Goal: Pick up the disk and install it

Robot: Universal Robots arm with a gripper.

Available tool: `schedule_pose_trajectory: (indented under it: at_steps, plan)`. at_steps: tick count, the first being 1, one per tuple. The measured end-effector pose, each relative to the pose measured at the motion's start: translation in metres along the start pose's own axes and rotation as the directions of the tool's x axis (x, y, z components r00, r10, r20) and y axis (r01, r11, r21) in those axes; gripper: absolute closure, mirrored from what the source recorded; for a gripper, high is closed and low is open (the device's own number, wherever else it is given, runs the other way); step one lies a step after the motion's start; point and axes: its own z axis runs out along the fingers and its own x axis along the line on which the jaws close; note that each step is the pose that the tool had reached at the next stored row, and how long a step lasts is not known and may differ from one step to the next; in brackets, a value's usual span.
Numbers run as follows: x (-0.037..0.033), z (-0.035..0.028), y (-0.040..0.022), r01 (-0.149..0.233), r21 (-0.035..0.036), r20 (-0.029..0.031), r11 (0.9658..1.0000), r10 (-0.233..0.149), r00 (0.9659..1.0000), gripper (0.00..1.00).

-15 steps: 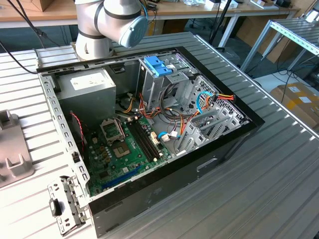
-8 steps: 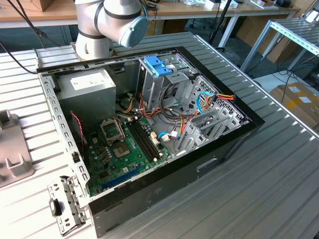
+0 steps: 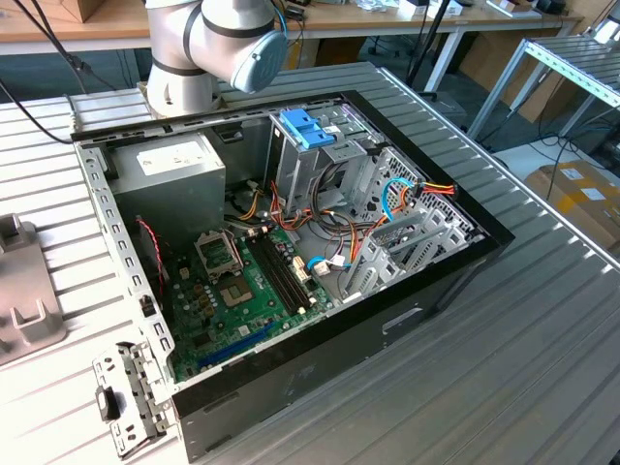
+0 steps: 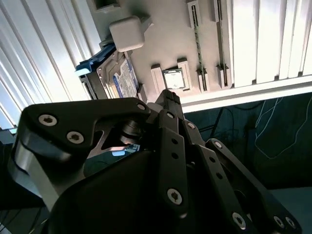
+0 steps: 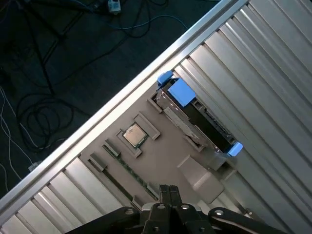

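Blue-framed, the disk [image 5: 195, 114] sits untouched in a grey tray [image 5: 165, 156] on the slatted table, the gripper [image 5: 168, 189] hangs over that tray pressed together and empty, and the open case [image 3: 387, 320] awaits: nothing picked up or installed yet.

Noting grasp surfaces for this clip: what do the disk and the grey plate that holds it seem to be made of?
The disk: silver-grey body with a dull sheen, likely bare metal; its bright blue frame with moulded tabs looks like plastic. The grey plate: matte, even light grey with raised ribs, probably plastic, though painted metal is possible.
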Motion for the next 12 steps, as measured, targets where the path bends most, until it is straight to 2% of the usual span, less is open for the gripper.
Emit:
schedule_pose_trajectory:
  at_steps: [4,6,12]
  plan:
    - [0.0000,0.0000,0.0000,0.051,-0.0014,-0.0002,0.9987,-0.051,0.9987,0.89]
    - [0.0000,0.0000,0.0000,0.079,-0.0022,-0.0003,0.9969,-0.079,0.9969,0.89]
    - [0.0000,0.0001,0.0000,0.150,-0.0041,-0.0002,0.9887,-0.150,0.9887,0.89]
